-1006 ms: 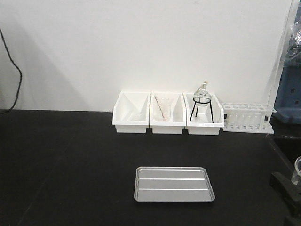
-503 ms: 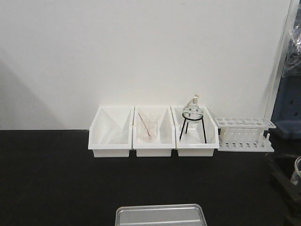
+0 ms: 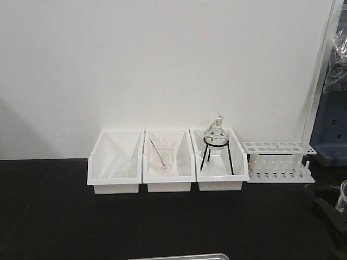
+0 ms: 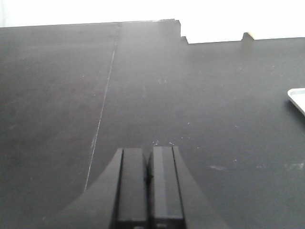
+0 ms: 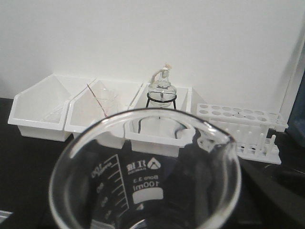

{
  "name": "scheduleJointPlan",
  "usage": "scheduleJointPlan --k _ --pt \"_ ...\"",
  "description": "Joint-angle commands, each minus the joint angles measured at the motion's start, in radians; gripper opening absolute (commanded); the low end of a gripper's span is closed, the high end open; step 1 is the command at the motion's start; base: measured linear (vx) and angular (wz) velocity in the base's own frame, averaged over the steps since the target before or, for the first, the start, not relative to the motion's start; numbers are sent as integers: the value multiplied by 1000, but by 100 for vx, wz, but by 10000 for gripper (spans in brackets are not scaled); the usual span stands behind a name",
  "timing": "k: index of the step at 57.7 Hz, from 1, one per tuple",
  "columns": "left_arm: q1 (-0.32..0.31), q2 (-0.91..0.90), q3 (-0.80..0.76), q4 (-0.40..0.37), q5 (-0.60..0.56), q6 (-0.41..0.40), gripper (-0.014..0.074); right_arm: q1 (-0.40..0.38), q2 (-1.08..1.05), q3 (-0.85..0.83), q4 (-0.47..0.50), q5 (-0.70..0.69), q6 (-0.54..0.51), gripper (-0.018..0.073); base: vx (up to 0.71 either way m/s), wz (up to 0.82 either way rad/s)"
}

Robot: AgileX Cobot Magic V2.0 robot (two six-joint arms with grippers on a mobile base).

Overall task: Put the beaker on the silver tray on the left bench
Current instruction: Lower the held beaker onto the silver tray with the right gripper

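Left bench point(image 3: 54, 216): one matte black top, seen in the front view and the left wrist view. One left gripper point(image 4: 148, 155) low over the bare top, its two fingers pressed together with nothing between them.

One silver tray point(image 3: 179, 257), only a sliver of its rim at the bottom edge of the front view. One corner of it also shows at the right edge of the left wrist view. It lies flat on the bench, well in front of the bins.

Three white bins in a row against the wall, side by side:
- The left bin point(image 3: 111, 188) holds something clear that I cannot make out.
- The middle bin point(image 3: 168, 187) holds one glass beaker with a reddish rod point(image 3: 161, 158).
- The right bin point(image 3: 219, 185) holds one round flask point(image 3: 216, 135) on one black tripod point(image 3: 217, 157).

One white test tube rack point(image 3: 279, 160) sits just right of the bins.

One beaker point(image 5: 147, 181), clear, marked 100ml, upright. It fills the foreground of the right wrist view, and in the front view it is a thin sliver at the far right edge, well apart from the tray.

One right gripper point(image 3: 329, 215), just a dark shape below that sliver. Its fingers are closed on the beaker, holding it up off the bench.
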Motion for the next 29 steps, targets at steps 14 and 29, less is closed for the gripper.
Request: scheduleJointPlan --k 14,29 --pt "-6 -16 28 -2 -78 -1 1 -4 -6 -32 -15 -23 -8 -7 0 0" --pt "-6 -16 28 -2 -78 -1 1 -5 5 -32 -11 -50 -6 -7 0 0"
